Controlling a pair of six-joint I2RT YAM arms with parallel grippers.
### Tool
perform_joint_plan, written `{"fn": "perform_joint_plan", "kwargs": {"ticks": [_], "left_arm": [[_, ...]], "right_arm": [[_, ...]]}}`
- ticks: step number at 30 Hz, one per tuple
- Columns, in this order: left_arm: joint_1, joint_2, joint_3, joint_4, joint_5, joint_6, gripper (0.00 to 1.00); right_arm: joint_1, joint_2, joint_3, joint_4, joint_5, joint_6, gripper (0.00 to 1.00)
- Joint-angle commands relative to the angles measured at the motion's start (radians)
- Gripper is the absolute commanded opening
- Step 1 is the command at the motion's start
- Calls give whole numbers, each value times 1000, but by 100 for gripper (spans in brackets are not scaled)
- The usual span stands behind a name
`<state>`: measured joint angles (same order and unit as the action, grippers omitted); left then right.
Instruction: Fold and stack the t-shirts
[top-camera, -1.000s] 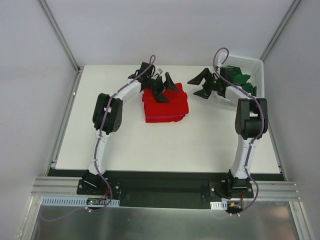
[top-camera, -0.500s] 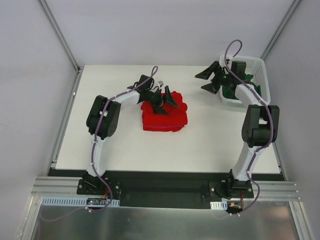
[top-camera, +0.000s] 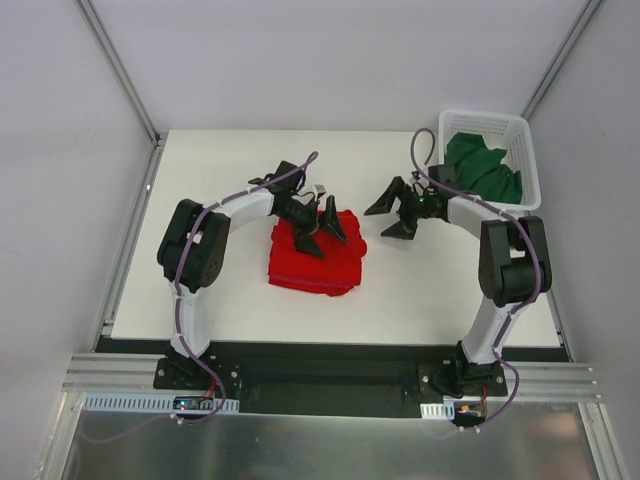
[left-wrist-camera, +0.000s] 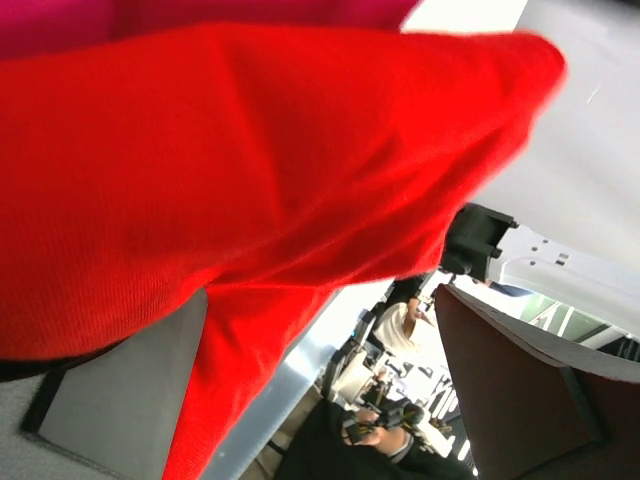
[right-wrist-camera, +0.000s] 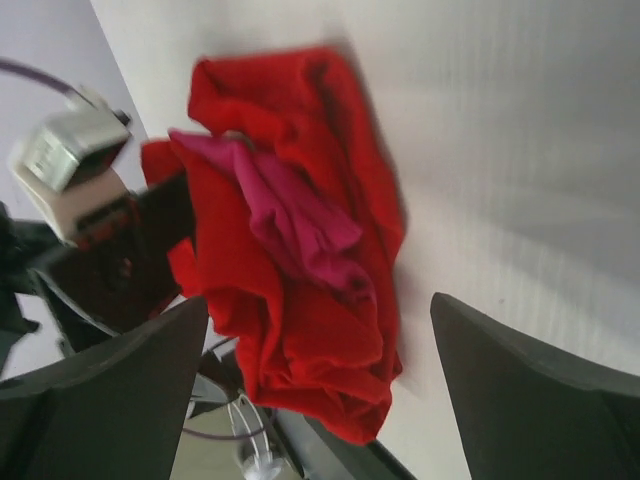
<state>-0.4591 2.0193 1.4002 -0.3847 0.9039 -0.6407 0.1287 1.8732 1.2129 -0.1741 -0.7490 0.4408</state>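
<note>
From both wrists: soft magenta-pink t-shirt bunched inside rumpled red t-shirt; left gripper wide above, right gripper wide at 3 o'clock.

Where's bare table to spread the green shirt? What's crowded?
Widest bare table: near right, between the red shirt, the right arm and the front edge. Also the far left corner, behind the left arm. Crowded: centre, with the open left gripper over the red shirt and the open right gripper beside it; far right, the basket holding the green shirt.
</note>
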Motion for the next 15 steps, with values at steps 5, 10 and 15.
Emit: {"fn": "perform_joint_plan", "kwargs": {"ticks": [5, 10, 15], "left_arm": [[-9, 19, 222, -99, -16, -85, 99], [-24, 93, 379, -98, 7, -143, 99], [-41, 177, 477, -98, -23, -177, 99]], "right_arm": [[28, -209, -262, 169, -85, 68, 96], [5, -207, -449, 646, -131, 318, 96], [5, -129, -503, 1002, -130, 514, 96]]}}
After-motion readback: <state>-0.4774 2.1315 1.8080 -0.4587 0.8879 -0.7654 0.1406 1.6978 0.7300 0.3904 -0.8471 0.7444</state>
